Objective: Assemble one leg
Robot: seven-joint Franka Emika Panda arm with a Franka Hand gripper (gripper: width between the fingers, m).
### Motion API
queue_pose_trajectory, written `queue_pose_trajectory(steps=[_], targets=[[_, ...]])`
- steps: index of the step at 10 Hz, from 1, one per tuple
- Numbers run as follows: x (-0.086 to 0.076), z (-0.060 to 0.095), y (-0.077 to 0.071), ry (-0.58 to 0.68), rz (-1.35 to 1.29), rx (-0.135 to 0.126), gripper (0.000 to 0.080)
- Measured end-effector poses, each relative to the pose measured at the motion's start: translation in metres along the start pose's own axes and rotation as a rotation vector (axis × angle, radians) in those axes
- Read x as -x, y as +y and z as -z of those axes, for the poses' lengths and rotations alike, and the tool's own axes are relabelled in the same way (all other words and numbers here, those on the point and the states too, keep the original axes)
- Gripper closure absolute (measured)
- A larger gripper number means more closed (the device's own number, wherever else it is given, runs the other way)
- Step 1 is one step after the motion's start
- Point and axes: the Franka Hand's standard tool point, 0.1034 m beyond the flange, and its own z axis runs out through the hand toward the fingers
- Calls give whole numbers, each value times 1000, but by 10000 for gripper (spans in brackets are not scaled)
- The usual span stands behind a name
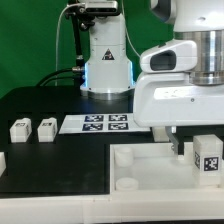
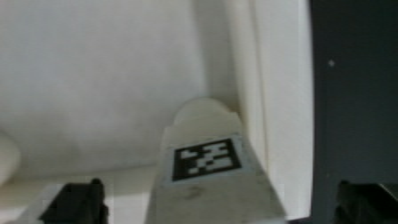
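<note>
A white leg [image 1: 207,155] with a black-and-white tag stands upright in the corner of the large white tray-like piece [image 1: 135,172], at the exterior view's right. My gripper [image 1: 200,145] hangs over it, open, with a finger on each side. In the wrist view the leg [image 2: 214,150] sits between my dark fingertips [image 2: 75,203], with a gap on both sides, so the gripper [image 2: 219,205] does not touch it. The tray's rim [image 2: 267,60] runs beside the leg. Two more legs [image 1: 20,129] [image 1: 46,128] stand on the black table at the left.
The marker board [image 1: 105,122] lies flat in the middle of the table in front of the arm's base [image 1: 107,60]. A white part [image 1: 2,160] shows at the left edge. The black table [image 2: 352,80] borders the tray.
</note>
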Motion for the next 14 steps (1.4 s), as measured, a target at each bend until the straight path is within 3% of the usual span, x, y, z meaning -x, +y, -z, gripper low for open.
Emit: queue_pose_trajectory(steps=[1,2,4,6,7,10,12,14], targets=[[0,0,0,0,-22,0,276],[0,0,0,0,-26,0,276],[1,0,-1,-3,-226,-6,509],[0,-1,-3,-7,-439,-12,509],[-3,-1,-2,-36,-703,-15,509],[-7,-1,0,-93,-1289,-55,509],[-7,-1,0,-109,-1479,-57,509],[-7,-1,-1,-109,-1483,-57,509]])
